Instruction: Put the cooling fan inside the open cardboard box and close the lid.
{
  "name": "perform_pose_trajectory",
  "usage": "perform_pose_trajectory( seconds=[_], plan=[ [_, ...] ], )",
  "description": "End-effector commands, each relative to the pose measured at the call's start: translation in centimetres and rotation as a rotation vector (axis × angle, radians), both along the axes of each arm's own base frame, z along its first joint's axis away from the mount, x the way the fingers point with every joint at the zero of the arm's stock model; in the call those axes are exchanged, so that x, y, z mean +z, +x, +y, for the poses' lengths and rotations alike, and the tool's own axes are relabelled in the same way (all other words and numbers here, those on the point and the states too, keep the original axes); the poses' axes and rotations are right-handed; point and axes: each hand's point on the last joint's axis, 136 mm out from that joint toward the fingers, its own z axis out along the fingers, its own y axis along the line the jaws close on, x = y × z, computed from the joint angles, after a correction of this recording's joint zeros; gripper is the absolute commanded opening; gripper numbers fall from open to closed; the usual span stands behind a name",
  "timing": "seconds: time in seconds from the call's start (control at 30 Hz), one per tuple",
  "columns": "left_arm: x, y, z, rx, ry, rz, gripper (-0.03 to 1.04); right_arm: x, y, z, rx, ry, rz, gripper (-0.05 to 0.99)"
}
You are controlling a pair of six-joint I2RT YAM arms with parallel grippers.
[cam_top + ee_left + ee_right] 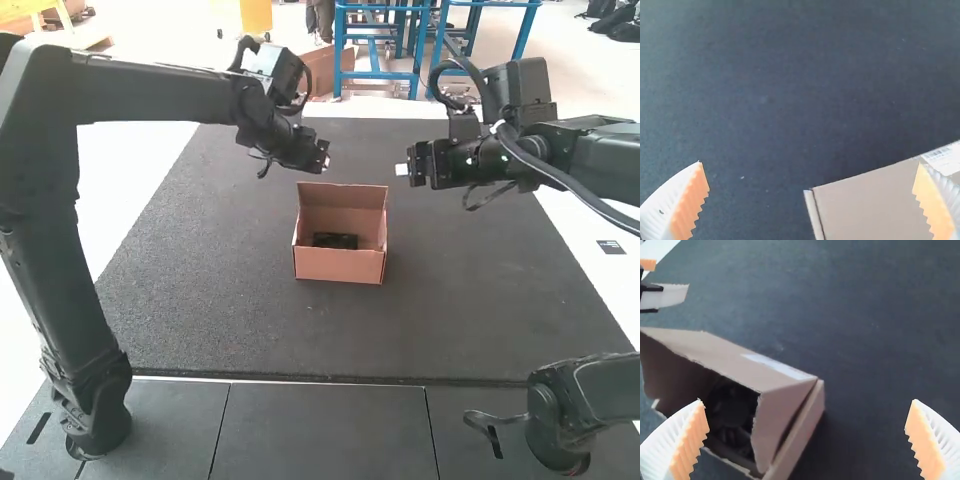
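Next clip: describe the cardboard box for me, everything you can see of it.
The cardboard box is small, plain brown and rectangular, and stands upright near the middle of the dark mat. It is open: its lid stands up from the far wall and has a pale strip on it. A dark cooling fan lies on its floor. The left gripper and right gripper hang above its far side, both open, apparently not touching it.

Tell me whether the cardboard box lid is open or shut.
Open. The lid stands upright behind the opening of the cardboard box, and the dark cooling fan shows inside on its floor.
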Motion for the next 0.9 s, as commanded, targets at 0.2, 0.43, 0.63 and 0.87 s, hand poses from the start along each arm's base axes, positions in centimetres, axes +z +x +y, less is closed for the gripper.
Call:
perform_pose_trajectory(
  seconds=[0.2, 0.43, 0.63, 0.87],
  plan=[
    [-1.4, -2.4, -5.4, -0.158, -0.019, 0.068, 0.97, 1.7, -0.2, -0.7, 0.005, 0.031, 0.004, 0.9],
    [-5.6, -5.2, -5.6, -0.205, 0.027, 0.239, 0.97, 2.3, -0.9, -0.3, 0.029, 0.054, 0.044, 0.9],
    [-8.6, -5.8, -5.8, -0.214, 0.044, 0.288, 0.97, 2.7, -1.5, -0.5, 0.031, 0.063, 0.069, 0.9],
    [-12.1, -6.8, -5.8, -0.226, 0.067, 0.351, 0.97, 1.6, -3.3, -1.0, 0.037, 0.052, 0.121, 0.9]
  ],
)
